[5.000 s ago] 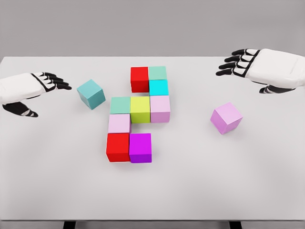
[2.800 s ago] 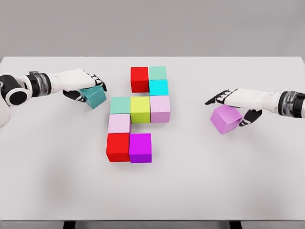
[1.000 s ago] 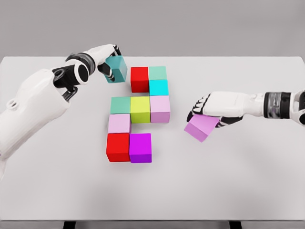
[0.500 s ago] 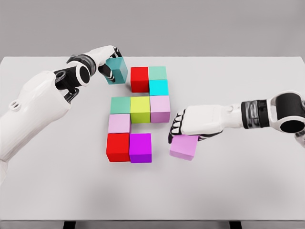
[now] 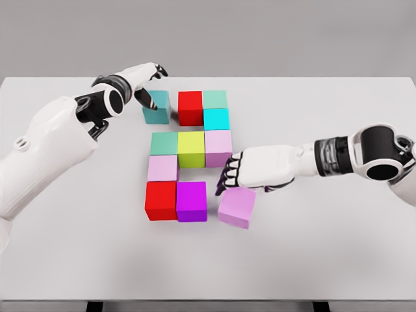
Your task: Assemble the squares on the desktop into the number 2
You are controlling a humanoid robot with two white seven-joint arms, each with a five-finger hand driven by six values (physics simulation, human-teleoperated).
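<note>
Right hand (image 5: 242, 172): fingers curled down over the top of a lilac cube (image 5: 237, 207), letting go of it. That cube sits slightly askew on the white table (image 5: 338, 247), just beside the magenta cube (image 5: 192, 201), at its 3 o'clock.

Left hand (image 5: 144, 77): fingers loosely spread, holding nothing, poised above a teal cube (image 5: 156, 108) at the cube's 11 o'clock. The teal cube rests on the table a small gap to the left of the upper red cube (image 5: 190, 107).

Block figure, table centre. Top row: teal, red, green cube (image 5: 215, 99). At 6 o'clock of the green: cyan cube (image 5: 216, 119). Middle row: mint cube (image 5: 164, 143), yellow-green cube (image 5: 192, 148), pale pink cube (image 5: 218, 147). Below the mint: pink cube (image 5: 162, 168). Bottom row: lower red cube (image 5: 161, 199), magenta, lilac.
</note>
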